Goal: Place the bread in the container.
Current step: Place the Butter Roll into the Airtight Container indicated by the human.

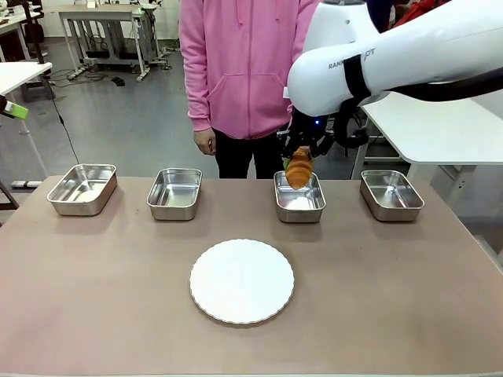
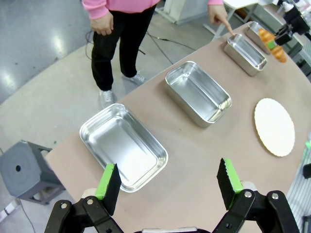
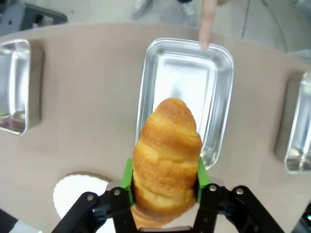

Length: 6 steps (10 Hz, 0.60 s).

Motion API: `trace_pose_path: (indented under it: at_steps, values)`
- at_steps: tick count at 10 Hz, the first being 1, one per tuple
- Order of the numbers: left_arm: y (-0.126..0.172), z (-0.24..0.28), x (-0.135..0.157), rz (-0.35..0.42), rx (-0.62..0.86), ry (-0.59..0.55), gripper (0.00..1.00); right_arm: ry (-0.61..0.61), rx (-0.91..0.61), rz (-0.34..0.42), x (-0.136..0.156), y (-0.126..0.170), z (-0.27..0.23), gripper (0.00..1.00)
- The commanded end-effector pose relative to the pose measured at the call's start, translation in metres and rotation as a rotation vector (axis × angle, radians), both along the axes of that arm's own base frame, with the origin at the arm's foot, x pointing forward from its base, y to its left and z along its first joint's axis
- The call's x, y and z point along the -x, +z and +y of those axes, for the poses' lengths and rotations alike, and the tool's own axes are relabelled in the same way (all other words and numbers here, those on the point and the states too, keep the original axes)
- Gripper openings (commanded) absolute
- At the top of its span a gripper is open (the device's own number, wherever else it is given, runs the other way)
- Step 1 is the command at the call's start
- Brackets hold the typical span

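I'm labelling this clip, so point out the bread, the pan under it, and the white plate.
bread (image 3: 167, 155): right wrist view, middle of its crust.
pan (image 3: 221, 53): right wrist view, far rim corner.
white plate (image 1: 242, 281): front view, its bare centre.

the bread (image 3: 167, 155) — golden-brown, ridged, with paler bands — hangs upright, tip down, over the container (image 1: 299, 206), not touching it. the container is a shiny steel pan with rounded corners — third from the left of four.
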<state>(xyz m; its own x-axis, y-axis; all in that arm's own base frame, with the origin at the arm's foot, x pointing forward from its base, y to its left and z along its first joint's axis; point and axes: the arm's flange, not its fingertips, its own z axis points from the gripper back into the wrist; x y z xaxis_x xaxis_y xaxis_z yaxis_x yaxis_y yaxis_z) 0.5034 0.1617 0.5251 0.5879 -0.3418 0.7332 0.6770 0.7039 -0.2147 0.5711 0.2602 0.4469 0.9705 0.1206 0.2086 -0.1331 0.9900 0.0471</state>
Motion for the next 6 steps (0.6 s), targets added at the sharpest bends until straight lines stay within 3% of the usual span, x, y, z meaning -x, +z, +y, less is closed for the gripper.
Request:
trace_pose_path:
  at_steps: [1,6]
  values:
    - [0.001,-0.001,0.0,0.002,0.003,0.004,1.0,0.053,0.019,0.008,-0.034,-0.008,0.001,0.56]
    - [0.001,-0.001,0.0,0.002,0.003,0.004,1.0,0.06,0.023,0.096,-0.065,-0.064,-0.013,0.56]
